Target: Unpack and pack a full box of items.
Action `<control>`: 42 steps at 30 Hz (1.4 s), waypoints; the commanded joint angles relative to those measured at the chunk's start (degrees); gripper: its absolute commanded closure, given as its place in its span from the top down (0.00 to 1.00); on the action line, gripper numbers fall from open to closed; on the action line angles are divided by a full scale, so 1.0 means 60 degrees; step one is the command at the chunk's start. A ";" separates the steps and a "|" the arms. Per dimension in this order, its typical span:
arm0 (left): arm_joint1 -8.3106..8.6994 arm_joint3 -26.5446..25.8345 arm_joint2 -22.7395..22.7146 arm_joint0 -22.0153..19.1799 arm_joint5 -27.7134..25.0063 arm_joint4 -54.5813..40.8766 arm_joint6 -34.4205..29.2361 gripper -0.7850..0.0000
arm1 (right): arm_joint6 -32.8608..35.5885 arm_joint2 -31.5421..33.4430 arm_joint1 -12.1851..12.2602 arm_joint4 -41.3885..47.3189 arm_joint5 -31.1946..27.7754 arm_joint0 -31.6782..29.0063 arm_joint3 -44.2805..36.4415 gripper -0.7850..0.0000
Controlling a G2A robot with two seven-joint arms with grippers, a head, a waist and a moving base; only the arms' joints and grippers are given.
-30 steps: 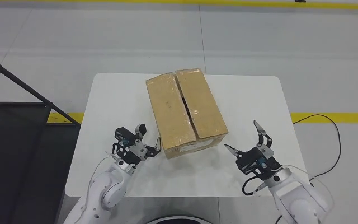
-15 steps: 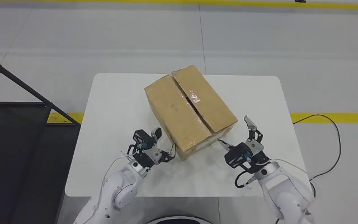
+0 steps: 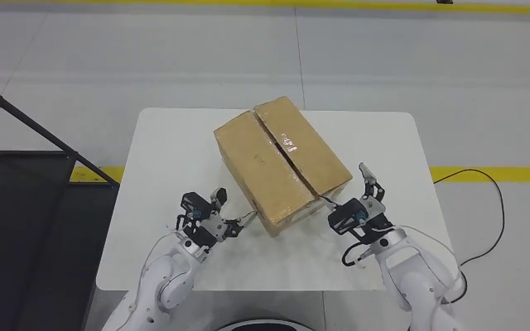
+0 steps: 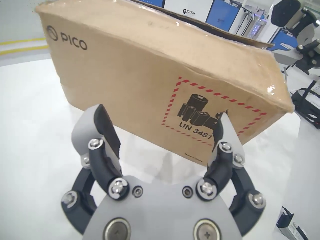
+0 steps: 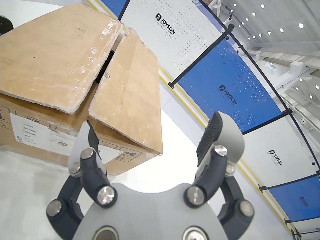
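A brown cardboard box (image 3: 280, 161) sits at the middle of the top view on a white table (image 3: 166, 141), turned at an angle to the table's edges. Its 2 top flaps are down, and a narrow dark seam runs between them along the box's length. Shiny clear tape covers the flaps.

The left gripper (image 3: 229, 211) is at the lower left of the box, just beside its long side. Its jaws are spread wide with nothing between them. In the left wrist view this gripper (image 4: 162, 113) faces the box (image 4: 140, 76) side that bears a red-dashed battery label (image 4: 212, 111). Whether a fingertip touches the cardboard cannot be told.

The right gripper (image 3: 348, 189) is at the lower right corner of the box, also spread and empty. In the right wrist view, the right gripper (image 5: 152, 121) has 1 finger (image 5: 91, 138) in front of the box's (image 5: 50, 58) short end.

A black cable (image 3: 484, 199) lies on the floor at the right.
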 commanded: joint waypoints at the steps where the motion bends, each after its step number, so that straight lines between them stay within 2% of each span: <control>1: 0.0013 0.0050 -0.0121 0.0043 -0.0044 -0.0093 0.0036 1.00 | -0.0015 -0.0035 -0.0006 -0.0008 0.0011 0.0041 0.0038 1.00; 4: 0.0030 0.0114 -0.0291 0.0086 -0.0119 -0.0244 0.0077 1.00 | -0.0031 -0.0096 -0.0018 0.0012 0.0036 0.0094 0.0070 0.82; 5: 0.0037 0.0142 -0.0359 0.0104 -0.0156 -0.0318 0.0094 1.00 | -0.0037 -0.0126 -0.0021 -0.0007 0.0042 0.0113 0.0066 0.80; 6: 0.0042 0.0164 -0.0410 0.0120 -0.0171 -0.0360 0.0102 1.00 | -0.0047 -0.0147 -0.0025 -0.0002 0.0053 0.0124 0.0062 0.75; 7: 0.0045 0.0172 -0.0440 0.0132 -0.0188 -0.0387 0.0111 1.00 | -0.0049 -0.0159 -0.0028 -0.0004 0.0064 0.0133 0.0061 0.62; 8: 0.0051 0.0192 -0.0502 0.0157 -0.0207 -0.0425 0.0143 1.00 | -0.0049 -0.0183 -0.0032 -0.0015 0.0083 0.0146 0.0067 0.58; 9: 0.0055 0.0204 -0.0545 0.0177 -0.0217 -0.0451 0.0164 1.00 | -0.0041 -0.0201 -0.0036 -0.0020 0.0094 0.0159 0.0073 0.60; 11: 0.0064 0.0228 -0.0643 0.0225 -0.0195 -0.0493 0.0203 1.00 | -0.0027 -0.0237 -0.0043 -0.0021 0.0108 0.0195 0.0099 0.69; 14: 0.0082 0.0231 -0.0847 0.0338 -0.0157 -0.0580 0.0305 1.00 | -0.0026 -0.0285 -0.0054 -0.0017 0.0142 0.0236 0.0132 0.48; 20: 0.0136 0.0286 -0.1376 0.0675 -0.0220 -0.0822 0.0565 1.00 | -0.0107 -0.0333 -0.0072 -0.0047 0.0270 0.0267 0.0171 0.33; 21: 0.0145 0.0304 -0.1479 0.0730 -0.0249 -0.0891 0.0630 1.00 | -0.0142 -0.0336 -0.0074 -0.0035 0.0284 0.0262 0.0163 0.26; 23: 0.0169 0.0351 -0.1723 0.0831 -0.0327 -0.1031 0.0722 1.00 | -0.0190 -0.0312 -0.0074 -0.0028 0.0293 0.0252 0.0153 0.03; 24: 0.0182 0.0377 -0.1846 0.0882 -0.0372 -0.1099 0.0754 1.00 | -0.0221 -0.0299 -0.0074 -0.0015 0.0291 0.0243 0.0143 0.00; 32: 0.0282 0.0548 -0.2324 0.1144 -0.1168 -0.0946 0.0743 1.00 | -0.0610 -0.0093 -0.0035 0.0014 0.0017 0.0047 -0.0078 0.00; 37: 0.0313 0.0660 -0.2047 0.0977 -0.1810 -0.0237 0.0676 1.00 | -0.0795 0.0115 0.0015 -0.0199 -0.0211 -0.0197 -0.0303 0.00; 42: 0.0248 0.0648 -0.1459 0.0766 -0.1741 0.0090 0.0773 1.00 | -0.0887 0.0262 0.0037 -0.0172 -0.0273 -0.0369 -0.0406 0.00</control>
